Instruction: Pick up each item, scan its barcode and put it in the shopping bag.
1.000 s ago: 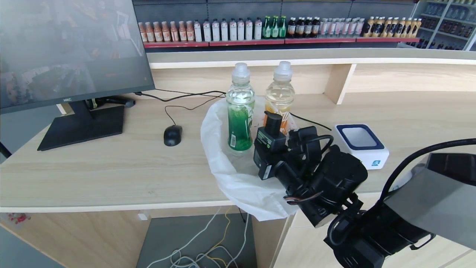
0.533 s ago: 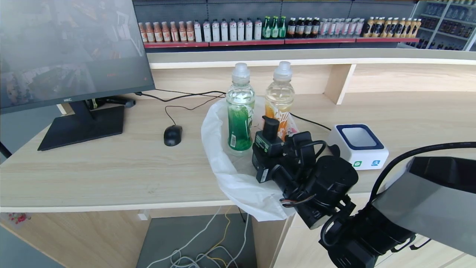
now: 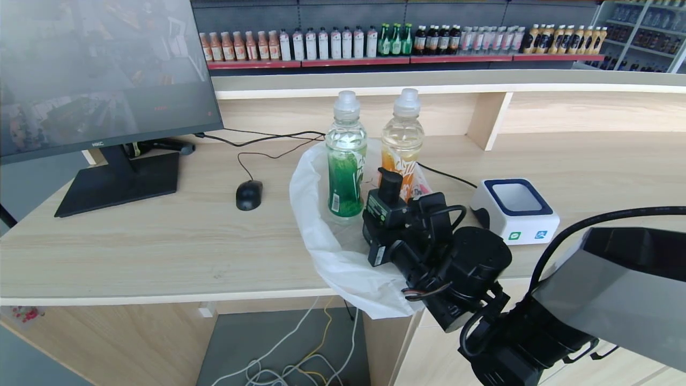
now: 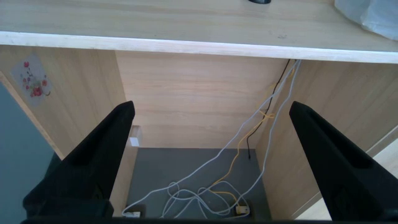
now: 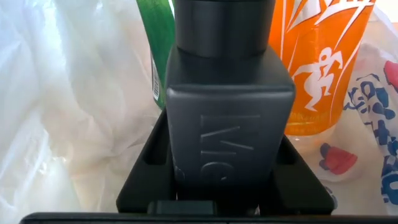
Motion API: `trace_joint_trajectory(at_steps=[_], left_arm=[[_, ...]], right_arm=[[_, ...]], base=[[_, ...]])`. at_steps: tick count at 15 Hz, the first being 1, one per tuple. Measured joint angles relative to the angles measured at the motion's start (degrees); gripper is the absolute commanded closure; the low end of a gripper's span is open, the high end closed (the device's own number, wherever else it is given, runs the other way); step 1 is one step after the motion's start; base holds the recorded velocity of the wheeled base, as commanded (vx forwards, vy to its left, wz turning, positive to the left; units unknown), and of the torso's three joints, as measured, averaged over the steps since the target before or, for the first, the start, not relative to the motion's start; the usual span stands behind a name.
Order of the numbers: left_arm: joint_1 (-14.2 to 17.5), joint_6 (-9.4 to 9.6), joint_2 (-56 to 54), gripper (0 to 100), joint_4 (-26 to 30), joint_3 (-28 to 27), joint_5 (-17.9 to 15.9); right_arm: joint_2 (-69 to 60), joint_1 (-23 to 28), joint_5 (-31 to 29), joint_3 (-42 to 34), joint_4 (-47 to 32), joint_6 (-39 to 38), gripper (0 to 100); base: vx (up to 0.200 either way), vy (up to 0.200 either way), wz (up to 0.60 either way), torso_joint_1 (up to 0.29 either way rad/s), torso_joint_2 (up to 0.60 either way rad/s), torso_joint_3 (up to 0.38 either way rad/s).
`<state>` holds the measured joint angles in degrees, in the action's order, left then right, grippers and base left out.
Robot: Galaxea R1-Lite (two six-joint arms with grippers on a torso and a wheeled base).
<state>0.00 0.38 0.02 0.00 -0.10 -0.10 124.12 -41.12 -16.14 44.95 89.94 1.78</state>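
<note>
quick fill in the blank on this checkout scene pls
In the shopping bag stand the green bottle and the ____ bottle.
The dark bottle is held by the ____ gripper.
The mouse lies between the shopping bag and the ____.
The left gripper has its jaws ____.
Answers: orange, right, monitor, open.

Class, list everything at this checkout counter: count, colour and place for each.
shopping bag: one, white, front edge of counter
green-labelled bottle: one, clear, upright in bag
orange-labelled bottle: one, clear, upright in bag beside it
scanner: one, white with blue rim, right of bag
mouse: one, black, left of bag
monitor: one, black, counter's left end
shelf bottles: many, mixed colours, far shelf
left gripper: one, black, open, below counter edge
right gripper: one, black, at bag's near side
</note>
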Motion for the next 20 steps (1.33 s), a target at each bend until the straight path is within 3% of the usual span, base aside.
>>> trace_joint_trajectory(at_steps=[3,4,12,17,20], left_arm=[[0.00,0.05,0.00,0,0.00,0.00,0.00],[0.00,0.05,0.00,0,0.00,0.00,0.00],[0.00,0.00,0.00,0,0.00,0.00,0.00],[0.00,0.11,0.00,0,0.00,0.00,0.00],[0.00,0.00,0.00,0,0.00,0.00,0.00]], right_arm=[[-0.15,-0.02,0.05,-0.02,-0.06,-0.01,100],[-0.23,-0.06,0.05,-0.22,-0.20,-0.01,0],[-5.46,-0.61,0.02,-4.40,-0.09,-0.04,0],[-19.11,-2.49,0.05,-15.04,0.02,0.43,0],[-29.34,-2.38,0.05,-26.70,0.02,0.67,0]], base=[[0.000,0.000,0.00,0.000,0.00,0.000],[0.000,0.000,0.00,0.000,0.00,0.000],[0.000,0.000,0.00,0.000,0.00,0.000],[0.000,0.000,0.00,0.000,0.00,0.000],[0.000,0.000,0.00,0.000,0.00,0.000]])
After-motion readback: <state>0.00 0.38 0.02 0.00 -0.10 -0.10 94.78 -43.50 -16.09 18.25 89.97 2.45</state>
